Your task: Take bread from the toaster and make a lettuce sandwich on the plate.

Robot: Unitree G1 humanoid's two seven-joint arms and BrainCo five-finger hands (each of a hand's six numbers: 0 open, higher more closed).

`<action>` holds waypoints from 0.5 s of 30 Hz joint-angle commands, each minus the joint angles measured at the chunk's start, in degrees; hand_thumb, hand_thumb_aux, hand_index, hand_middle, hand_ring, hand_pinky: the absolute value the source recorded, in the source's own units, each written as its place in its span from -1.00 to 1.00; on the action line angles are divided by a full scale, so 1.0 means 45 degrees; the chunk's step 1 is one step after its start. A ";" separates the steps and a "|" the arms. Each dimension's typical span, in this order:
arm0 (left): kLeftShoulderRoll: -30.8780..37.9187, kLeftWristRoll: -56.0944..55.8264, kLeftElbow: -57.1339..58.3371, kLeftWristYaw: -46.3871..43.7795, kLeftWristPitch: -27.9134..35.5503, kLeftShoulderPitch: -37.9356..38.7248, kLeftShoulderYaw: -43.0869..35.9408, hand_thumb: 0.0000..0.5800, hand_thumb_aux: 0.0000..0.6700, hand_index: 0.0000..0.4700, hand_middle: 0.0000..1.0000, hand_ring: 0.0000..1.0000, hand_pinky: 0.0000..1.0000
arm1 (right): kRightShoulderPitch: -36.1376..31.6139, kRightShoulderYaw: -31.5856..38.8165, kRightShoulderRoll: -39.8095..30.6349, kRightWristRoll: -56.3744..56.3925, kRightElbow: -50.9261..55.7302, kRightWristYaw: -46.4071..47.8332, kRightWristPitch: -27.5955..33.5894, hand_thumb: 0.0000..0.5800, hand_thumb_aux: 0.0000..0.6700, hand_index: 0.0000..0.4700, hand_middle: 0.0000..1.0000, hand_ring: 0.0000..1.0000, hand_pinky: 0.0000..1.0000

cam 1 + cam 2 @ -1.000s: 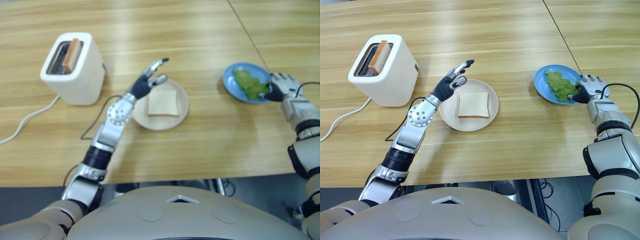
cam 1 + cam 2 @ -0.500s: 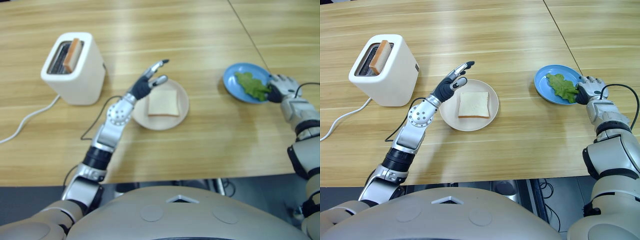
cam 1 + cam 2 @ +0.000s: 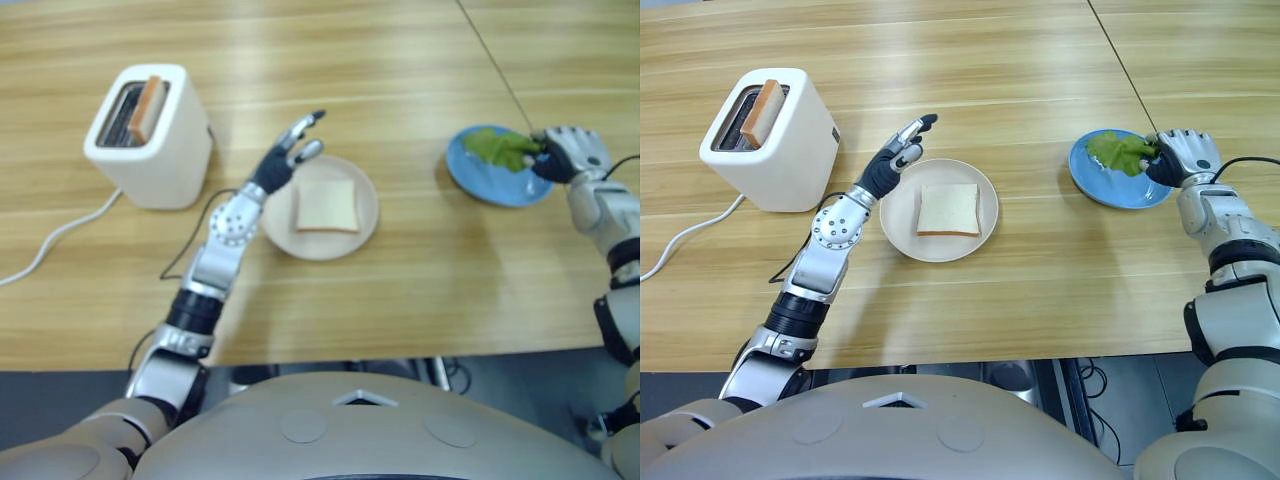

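One bread slice (image 3: 947,209) is laid on the centre plate (image 3: 902,225); the lettuce (image 3: 1118,152) is gripped by the right hand (image 3: 1185,155) over the blue plate (image 3: 1120,192), right. A second slice (image 3: 762,98) is left in the toaster (image 3: 780,160), upper left; the left hand (image 3: 895,160) is spread, empty.

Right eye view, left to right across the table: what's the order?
toaster → left hand → bread slice → lettuce → right hand
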 commanded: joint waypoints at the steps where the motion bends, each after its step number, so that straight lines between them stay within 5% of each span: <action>1: -0.0087 -0.0413 0.0440 0.0208 -0.0115 -0.0193 0.0559 -1.00 -1.00 -1.00 -1.00 -1.00 -1.00 | 0.1310 -0.1473 -0.0455 0.1914 -0.2953 0.0956 -0.0926 1.00 1.00 0.96 1.00 1.00 1.00; 8: -0.0287 -0.1433 0.1200 0.0629 -0.0443 -0.0669 0.1779 -1.00 -1.00 -1.00 -1.00 -1.00 -1.00 | 0.4259 -0.3782 -0.0145 0.3992 -1.0653 0.3461 0.0541 1.00 1.00 0.96 1.00 1.00 1.00; 15: -0.0449 -0.1979 0.2019 0.0794 -0.0822 -0.1135 0.2339 -1.00 -1.00 -1.00 -1.00 -1.00 -1.00 | 0.4613 -0.2905 0.2428 0.3862 -1.4431 0.5408 0.1911 1.00 1.00 0.96 1.00 1.00 1.00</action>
